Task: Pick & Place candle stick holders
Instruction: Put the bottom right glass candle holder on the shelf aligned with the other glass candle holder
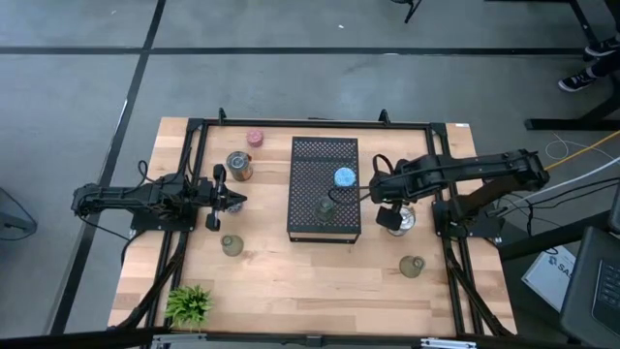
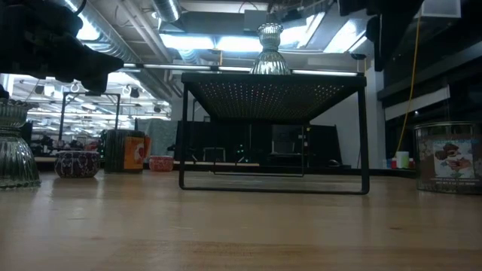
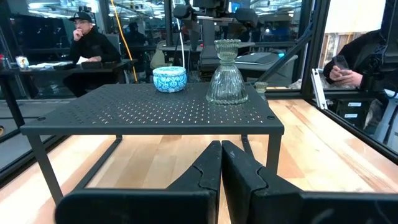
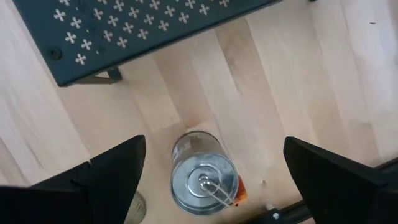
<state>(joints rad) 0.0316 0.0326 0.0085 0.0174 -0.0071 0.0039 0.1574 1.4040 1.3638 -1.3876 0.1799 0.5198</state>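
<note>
A blue candle stick holder (image 1: pixel 344 177) and a clear glass one (image 1: pixel 326 206) stand on the black perforated tray (image 1: pixel 310 155); the left wrist view shows both, the blue (image 3: pixel 169 79) and the glass (image 3: pixel 227 71). A silvery holder (image 4: pixel 204 180) stands on the table by the tray's near right corner. My right gripper (image 4: pixel 214 146) hangs above it, pointing down and open, one finger to each side and clear of it. My left gripper (image 3: pixel 221 146) is shut on nothing. It points level at the tray from the table's left (image 1: pixel 232 199).
On the wood stand a pink holder (image 1: pixel 255 138) at the far side, a silvery one (image 1: pixel 238 165) left of the tray, and olive-green ones (image 1: pixel 232 244) (image 1: pixel 412 266) nearer the front. A small green plant (image 1: pixel 189 303) sits at the near left corner. People show beyond the table.
</note>
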